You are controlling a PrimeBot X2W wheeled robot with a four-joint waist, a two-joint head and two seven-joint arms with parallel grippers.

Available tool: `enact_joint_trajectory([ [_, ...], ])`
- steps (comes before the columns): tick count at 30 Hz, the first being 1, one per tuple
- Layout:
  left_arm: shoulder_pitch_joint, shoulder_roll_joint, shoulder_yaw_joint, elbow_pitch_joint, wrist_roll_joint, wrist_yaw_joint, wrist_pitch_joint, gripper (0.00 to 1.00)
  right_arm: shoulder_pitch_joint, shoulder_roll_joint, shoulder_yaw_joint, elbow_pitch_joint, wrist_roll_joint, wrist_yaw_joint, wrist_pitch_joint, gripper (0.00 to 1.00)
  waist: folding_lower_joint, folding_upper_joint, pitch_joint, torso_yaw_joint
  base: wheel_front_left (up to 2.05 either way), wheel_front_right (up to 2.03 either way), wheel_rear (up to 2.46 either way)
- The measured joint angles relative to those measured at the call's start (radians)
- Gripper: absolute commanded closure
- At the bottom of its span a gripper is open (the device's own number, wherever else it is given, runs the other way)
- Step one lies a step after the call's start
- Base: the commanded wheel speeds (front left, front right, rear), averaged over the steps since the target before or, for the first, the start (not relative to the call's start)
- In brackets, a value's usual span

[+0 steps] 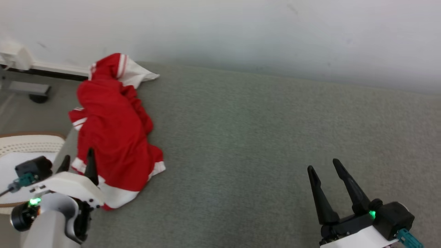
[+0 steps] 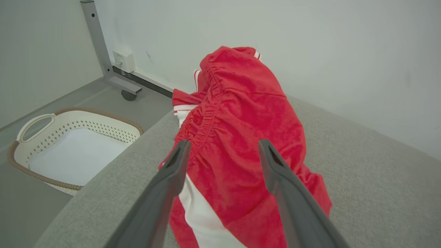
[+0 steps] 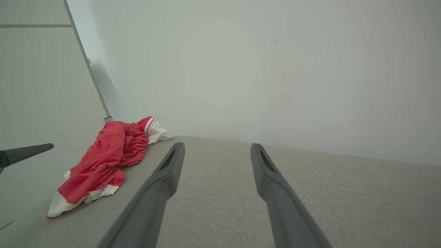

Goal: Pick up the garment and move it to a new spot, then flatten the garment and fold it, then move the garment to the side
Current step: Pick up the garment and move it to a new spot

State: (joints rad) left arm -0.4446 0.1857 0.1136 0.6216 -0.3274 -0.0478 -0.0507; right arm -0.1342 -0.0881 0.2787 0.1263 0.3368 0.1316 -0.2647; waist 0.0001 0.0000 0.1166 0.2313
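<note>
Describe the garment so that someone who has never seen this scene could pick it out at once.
Start at the wide grey padded surface that runs along the pale wall. At its left end, beside the white laundry basket on the floor, lies a crumpled heap of cloth: the garment. Its bright red cloth with white bands sets it apart from the grey and white around it.

Left gripper (image 1: 78,156) and right gripper (image 1: 322,164) gape (jaws wide apart).

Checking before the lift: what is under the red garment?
The garment lies crumpled on the grey fabric surface, near its left edge. Anything directly beneath its folds is covered.
</note>
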Motion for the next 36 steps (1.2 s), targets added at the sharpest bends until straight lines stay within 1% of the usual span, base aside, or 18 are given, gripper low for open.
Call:
enact_joint_trajectory([
  [3,-0.049,0.022,0.017,0.084,-0.018,-0.004,0.016,0.00,-0.017,0.000,-0.004,-0.003,-0.001,0.000,0.000,0.00,0.0000,0.0000,0.033,-0.041,0.00,0.00,0.00],
  [7,-0.103,0.030,0.035,0.194,-0.046,0.002,0.024,0.00,-0.037,0.000,-0.009,-0.004,-0.002,0.000,0.000,0.00,0.0000,0.0000,0.073,-0.094,0.00,0.00,0.00],
  [9,-0.125,0.046,0.045,0.260,-0.058,-0.004,0.032,0.00,-0.048,0.000,-0.007,-0.004,-0.002,0.000,0.000,0.00,0.0001,0.0000,0.090,-0.119,0.00,0.00,0.00],
  [11,-0.140,0.056,0.047,0.332,-0.063,0.005,0.058,0.00,-0.054,0.002,-0.005,-0.003,-0.002,0.000,0.000,0.00,0.0001,0.0000,0.103,-0.143,0.00,0.00,0.00],
  [13,-0.143,0.067,0.045,0.401,-0.064,0.004,0.086,0.00,-0.056,0.003,-0.004,-0.002,-0.002,0.000,0.000,0.00,0.0000,0.0000,0.113,-0.164,0.00,0.00,0.00],
  [15,-0.160,0.084,0.041,0.440,-0.064,0.005,0.098,0.00,-0.059,0.005,-0.006,-0.002,-0.002,0.000,0.000,0.00,0.0000,0.0000,0.118,-0.181,0.00,0.00,0.00],
  [18,-0.179,0.103,0.038,0.485,-0.067,-0.015,0.097,0.00,-0.060,0.008,-0.009,0.000,-0.001,0.000,0.000,0.00,0.0000,0.0000,0.119,-0.195,0.00,0.00,0.00],
  [19,-0.183,0.104,0.038,0.496,-0.069,-0.018,0.088,0.13,-0.060,0.009,-0.010,0.002,-0.001,0.000,0.000,0.00,0.0000,0.0000,0.116,-0.196,0.00,0.00,0.00],
  [20,-0.184,0.104,0.035,0.505,-0.069,-0.020,0.078,0.55,-0.060,0.010,-0.012,0.003,-0.001,0.000,0.000,0.00,0.0000,0.0000,0.111,-0.196,0.00,0.00,0.00],
  [21,-0.186,0.104,0.030,0.511,-0.069,-0.024,0.065,1.00,-0.059,0.012,-0.015,0.004,-0.001,0.000,0.000,0.00,0.0001,0.0000,0.107,-0.195,0.00,0.00,0.00],
  [27,-0.198,0.108,-0.004,0.535,-0.053,-0.045,0.002,1.00,-0.053,0.019,-0.020,0.006,0.004,0.000,0.000,0.00,0.0000,0.0000,0.068,-0.176,0.00,0.00,0.00],
  [30,-0.212,0.119,-0.028,0.529,-0.040,-0.053,-0.031,1.00,-0.043,0.022,-0.021,0.009,0.006,0.000,0.000,0.00,0.0000,0.0000,0.041,-0.163,0.00,0.00,0.00],
  [36,-0.247,0.135,-0.090,0.460,-0.004,-0.072,-0.075,1.00,-0.012,0.026,-0.039,0.015,0.010,0.000,0.000,0.00,0.0000,0.0000,-0.023,-0.135,0.00,0.00,0.00],
])
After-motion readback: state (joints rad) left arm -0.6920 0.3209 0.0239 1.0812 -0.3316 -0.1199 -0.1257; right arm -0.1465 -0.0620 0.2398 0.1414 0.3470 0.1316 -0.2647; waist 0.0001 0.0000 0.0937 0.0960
